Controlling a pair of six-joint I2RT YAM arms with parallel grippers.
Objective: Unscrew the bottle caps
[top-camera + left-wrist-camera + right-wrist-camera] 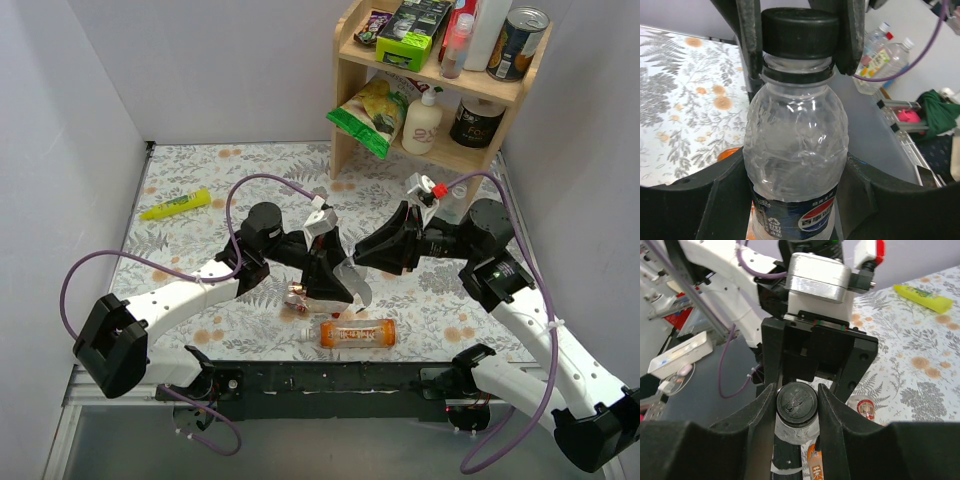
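Observation:
A clear bottle [795, 145] with a dark-blue label is held off the table between my two arms. My left gripper [796, 187] is shut on its body, one jaw on each side. Its black bottle cap [796, 401] sits between the fingers of my right gripper [796, 405], which is shut on it; in the left wrist view the cap [800, 32] has a right finger pressed against each side. From above, the left gripper [335, 280] and right gripper [366, 260] meet over the table's near middle. An orange-labelled bottle [357, 333] and a reddish-labelled bottle [300, 296] lie below them.
A yellow tube [176, 204] lies at the far left of the floral table. A wooden shelf [440, 150] at the back right holds a green snack bag [372, 117], a white pump bottle [422, 122] and tins. Walls close in the left, back and right sides.

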